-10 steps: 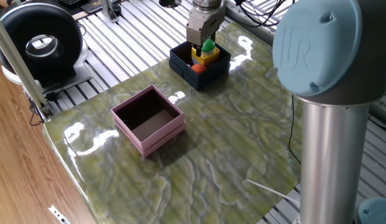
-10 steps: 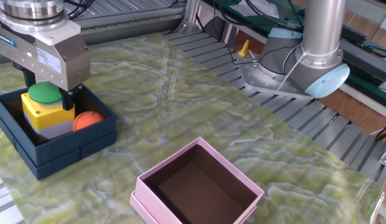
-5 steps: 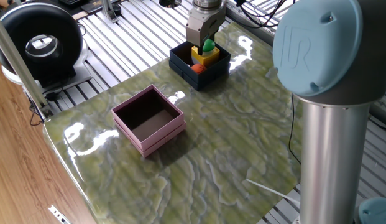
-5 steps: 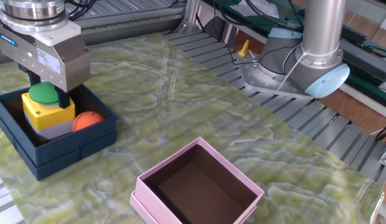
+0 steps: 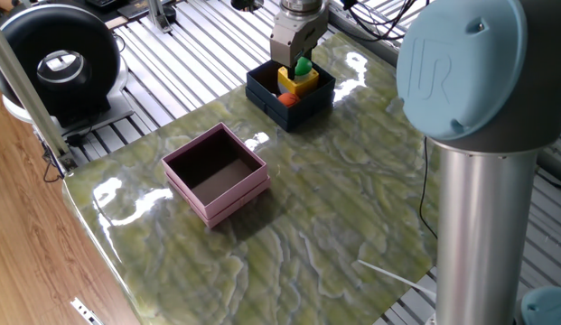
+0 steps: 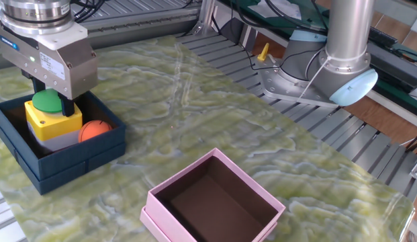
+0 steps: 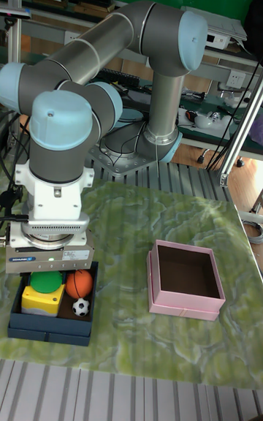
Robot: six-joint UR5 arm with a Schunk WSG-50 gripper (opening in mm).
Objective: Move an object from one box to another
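The dark navy box (image 6: 74,161) stands at the table's edge, also seen in the tall fixed view (image 7: 47,333) and in one fixed view (image 5: 262,90). It holds a yellow switch block with a green button (image 6: 54,124), an orange ball (image 6: 95,129) and a small black-and-white ball (image 7: 80,307). My gripper (image 6: 52,101) reaches down into this box, its fingers closed against the green button at the block's top. The pale-pink box (image 6: 215,153) sits apart, with only its dark brown inside showing (image 5: 217,194).
The arm's own base and column (image 6: 342,60) stand at the table's far side. A black round device (image 5: 59,63) sits off the table on slatted metal. A white cable (image 5: 388,271) lies near the table's corner. Green marbled tabletop (image 6: 215,101) lies between the boxes.
The gripper's fingers have drawn in against the green button since a second ago. The block, the balls and both boxes stay where they were.
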